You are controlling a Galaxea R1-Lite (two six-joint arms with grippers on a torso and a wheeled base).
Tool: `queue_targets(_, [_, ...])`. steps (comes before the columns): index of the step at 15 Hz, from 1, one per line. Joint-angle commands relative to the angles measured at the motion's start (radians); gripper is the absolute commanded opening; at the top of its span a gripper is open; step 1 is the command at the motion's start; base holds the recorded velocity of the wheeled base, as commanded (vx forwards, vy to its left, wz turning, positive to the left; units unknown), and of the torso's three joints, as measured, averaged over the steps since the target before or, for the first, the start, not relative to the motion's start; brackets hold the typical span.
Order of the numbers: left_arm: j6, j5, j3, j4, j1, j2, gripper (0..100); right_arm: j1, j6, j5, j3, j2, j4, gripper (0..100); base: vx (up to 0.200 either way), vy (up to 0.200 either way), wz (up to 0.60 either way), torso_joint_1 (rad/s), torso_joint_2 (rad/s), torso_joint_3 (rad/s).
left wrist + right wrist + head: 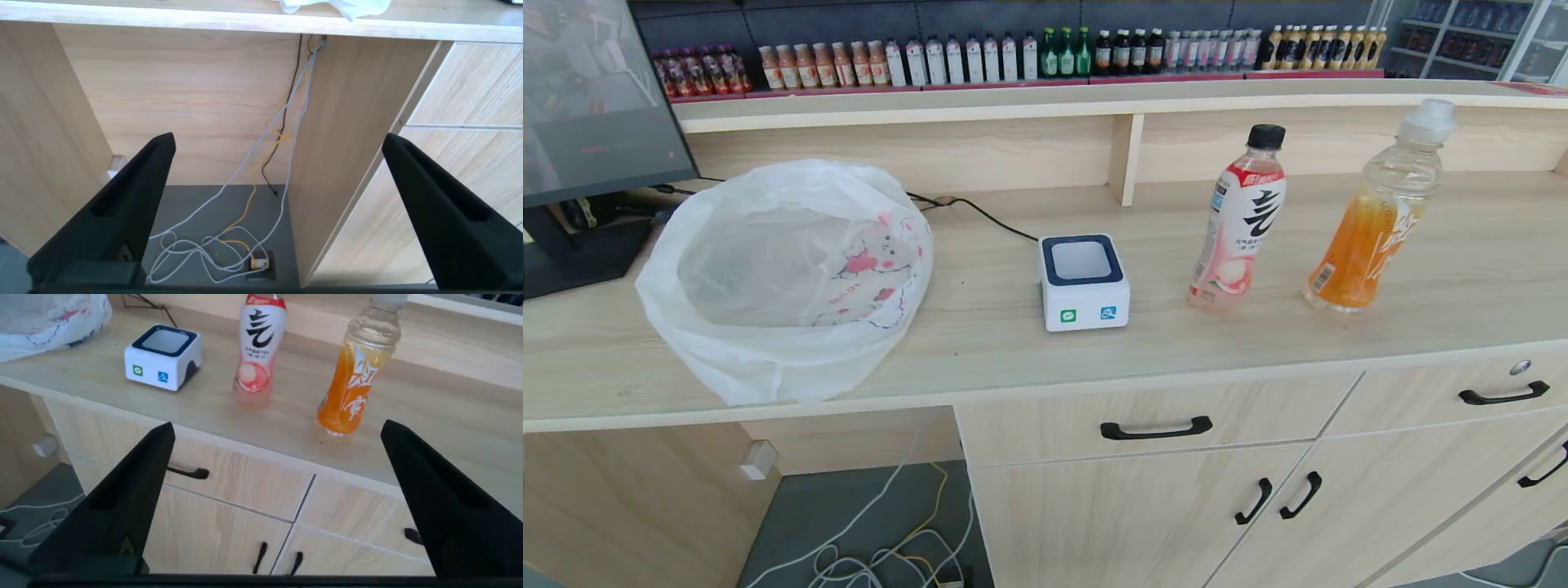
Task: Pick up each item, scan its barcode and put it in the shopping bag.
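Observation:
Two bottles stand upright on the wooden counter: a pink drink bottle with a black cap, and to its right an orange drink bottle with a clear cap. A white scanner box with a dark-framed window sits mid-counter. The white plastic shopping bag lies open on the left. My right gripper is open, in front of and above the counter edge, facing the pink bottle, the orange bottle and the scanner. My left gripper is open, low before the recess under the counter.
A monitor stands at the far left behind the bag. A raised shelf runs along the counter's back. Drawers and cabinet doors with black handles are below. Loose cables lie on the floor in the recess.

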Motion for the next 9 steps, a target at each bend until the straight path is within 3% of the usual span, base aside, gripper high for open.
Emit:
queue_targets(1, [0.0,0.0,0.0,0.0,0.0,0.0,100,0.136,-0.026,-0.001,-0.074,0.182,-0.013,100,0.0,0.0,0.0,0.0,0.0,0.0])
queue_targets(5, [0.0,0.0,0.0,0.0,0.0,0.0,100,0.314,-0.067,-0.007,-0.202,0.394,-0.027,100,0.0,0.0,0.0,0.0,0.0,0.0])
queue_targets(9, [0.0,0.0,0.0,0.0,0.0,0.0,100,0.435,-0.051,-0.054,-0.291,0.58,-0.16,100,0.0,0.0,0.0,0.0,0.0,0.0])
